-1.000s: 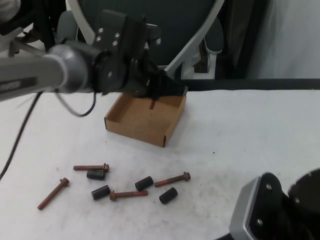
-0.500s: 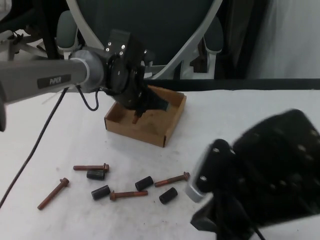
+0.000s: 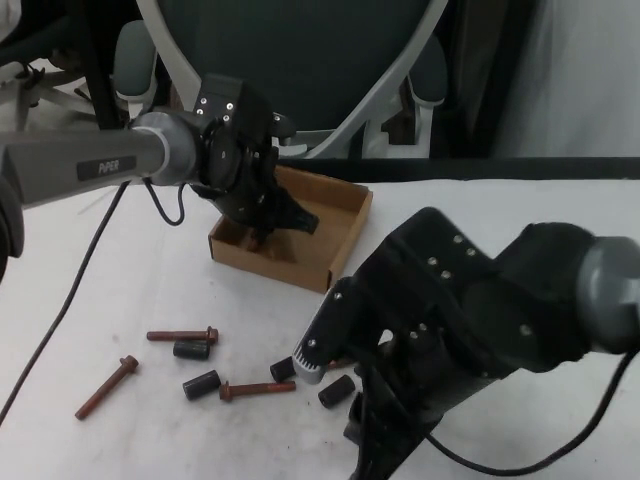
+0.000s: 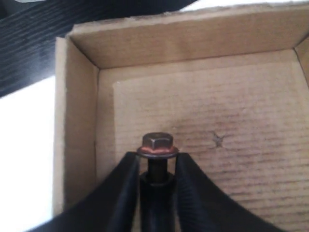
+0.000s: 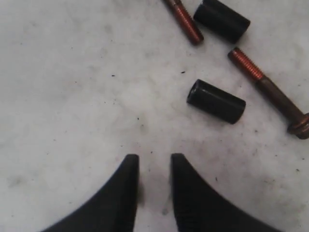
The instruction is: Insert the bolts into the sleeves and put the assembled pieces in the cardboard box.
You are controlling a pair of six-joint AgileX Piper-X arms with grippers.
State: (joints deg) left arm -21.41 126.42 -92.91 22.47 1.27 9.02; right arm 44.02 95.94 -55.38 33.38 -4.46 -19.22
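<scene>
My left gripper [image 4: 158, 162] is opening around a black sleeve with a rusty bolt [image 4: 157, 143] through it, its hex head sticking out past the fingertips. It hangs low inside the cardboard box [image 4: 79, 111], near a corner; in the high view that gripper [image 3: 268, 232] is over the box's near left part. My right gripper [image 5: 154, 162] hovers just above the table with a narrow gap between its fingers and nothing in it. A loose black sleeve [image 5: 216, 101] lies a short way ahead of it, with a bolt [image 5: 270, 92] beside it and another sleeve [image 5: 221, 20] farther on.
On the white table lie more loose bolts [image 3: 182, 335] [image 3: 106, 387] [image 3: 258, 389] and sleeves [image 3: 191, 350] [image 3: 201, 384] [image 3: 336, 391]. The bulky right arm [image 3: 470, 320] covers the table's front right. The box's front wall [image 3: 300, 265] stands between the two arms. Chairs stand behind the bench.
The right arm swung in from the front right to the loose parts and now hides one bolt. The left gripper dropped lower into the box with its bolt and sleeve.
</scene>
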